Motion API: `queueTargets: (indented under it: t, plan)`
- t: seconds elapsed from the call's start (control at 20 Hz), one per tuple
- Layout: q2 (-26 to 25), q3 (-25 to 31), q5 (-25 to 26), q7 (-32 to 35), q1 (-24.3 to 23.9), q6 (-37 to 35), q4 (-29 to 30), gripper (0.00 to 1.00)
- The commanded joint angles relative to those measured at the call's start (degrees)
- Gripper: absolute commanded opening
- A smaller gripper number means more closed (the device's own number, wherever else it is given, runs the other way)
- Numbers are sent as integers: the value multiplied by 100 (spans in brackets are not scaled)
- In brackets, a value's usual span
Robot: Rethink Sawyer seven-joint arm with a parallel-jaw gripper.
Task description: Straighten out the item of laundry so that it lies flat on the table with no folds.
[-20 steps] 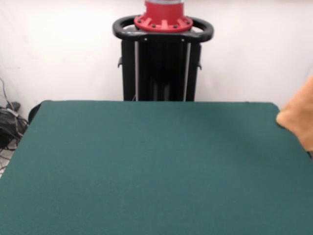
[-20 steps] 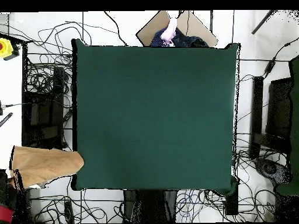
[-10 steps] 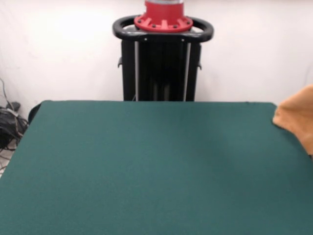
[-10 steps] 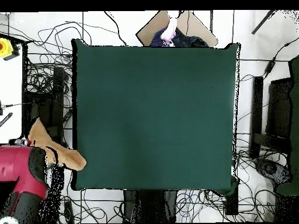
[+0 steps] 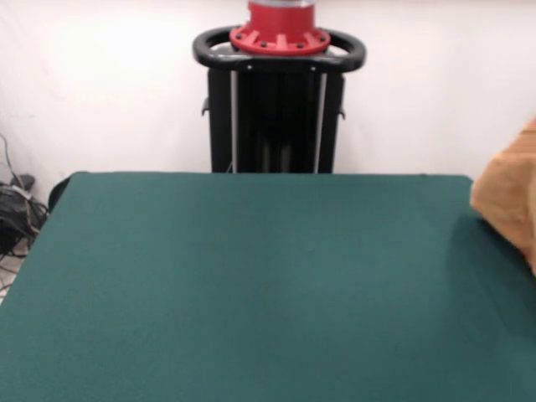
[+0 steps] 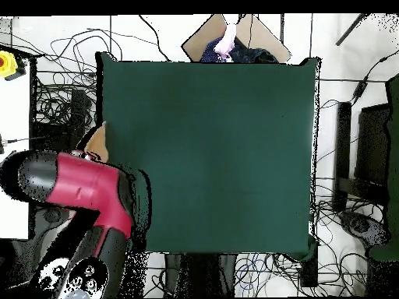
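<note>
The orange-tan towel [image 5: 512, 201] shows in the front view as a bunched piece over the table's right edge, running out of the picture. In the overhead view only a small tan corner of the towel [image 6: 97, 141] shows at the table's left edge, beside the red and black arm [image 6: 86, 187], which covers the rest. The dark green table [image 5: 251, 285] bears nothing else; it also shows in the overhead view [image 6: 218, 156]. The gripper itself is hidden under the arm and is outside the front view.
The robot's black pedestal with its red base [image 5: 279, 109] stands behind the table's far edge. Tangled cables [image 6: 54, 101] lie on the floor round the table. A cardboard piece [image 6: 257, 33] and dark items lie beyond the table's top edge in the overhead view.
The arm has swung further over the table's left edge in the overhead view and now covers most of the towel. In the front view the towel's edge has risen a little.
</note>
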State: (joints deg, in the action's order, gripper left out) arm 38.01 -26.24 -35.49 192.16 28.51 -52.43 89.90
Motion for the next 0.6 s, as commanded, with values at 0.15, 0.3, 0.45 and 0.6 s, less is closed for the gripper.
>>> queueTargets:
  t: [0.15,0.3,0.45,0.6]
  plan:
    - [-23,1162,897,-1941,-1178,-523,-133,0]
    - [-132,1399,1216,-2194,-1606,-681,-421,0]
    - [-194,1608,1456,-2335,-1903,-729,-589,0]
    - [-136,1738,1613,-2369,-2019,-659,-565,0]
